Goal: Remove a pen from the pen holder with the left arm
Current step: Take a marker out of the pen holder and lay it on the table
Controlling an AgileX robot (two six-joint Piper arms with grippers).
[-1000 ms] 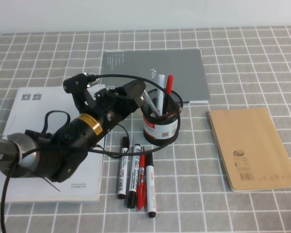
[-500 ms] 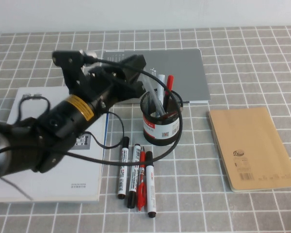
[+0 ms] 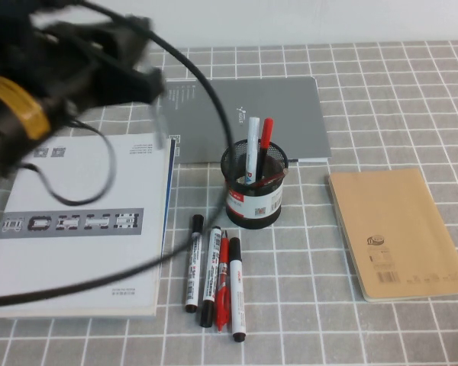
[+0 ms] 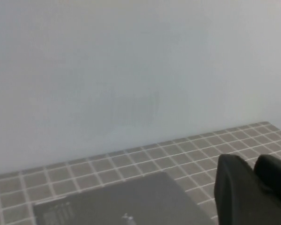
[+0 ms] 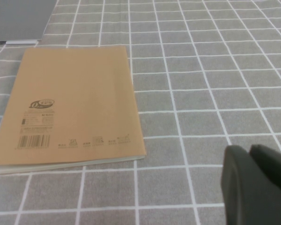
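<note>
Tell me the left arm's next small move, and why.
Probably swing across and lower toward the four markers lying in front of the pen holder. The left gripper, fingers shut, is high up at the left, and a faint grey pen seems to hang from it, already out of the holder. The right gripper sits parked beside the brown notebook.

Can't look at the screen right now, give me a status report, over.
Left gripper raised high, left of pen holder, fingers shut on blurred grey pen. Right gripper parked by tan notebook. Holder holds white pen, red pen; nothing in the way.
</note>
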